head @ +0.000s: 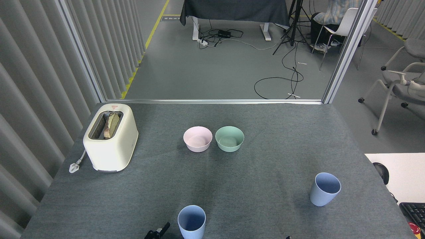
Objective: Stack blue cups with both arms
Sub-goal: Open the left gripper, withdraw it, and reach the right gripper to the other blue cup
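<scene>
From my seat at the controls, the biggest thing I see is the grey felt-covered table [252,186], which fills the lower half of the head view. On its far left stands a cream toaster [111,137] with a slice of bread [110,125] upright in its slot, and its white plug [73,166] lies on the felt just beside the toaster's near left corner. Near the middle of the table sit a pink bowl [198,138] and a green bowl [229,138], side by side and almost touching, pink on the left. One blue cup [324,189] stands upright well over to the right, leaning a touch in this view, its mouth open to the camera. The other blue cup [191,221] stands upright at the near edge, in the middle, well apart from the first, its base cut off by the bottom of the picture. Just to the left of that cup only a small dark tip of my left gripper [157,231] pokes into view; it is apart from the cup, and I cannot tell how wide its jaws stand or whether they hold anything. Of my right gripper only a tiny dark tip shows, at the bottom edge right of centre.
</scene>
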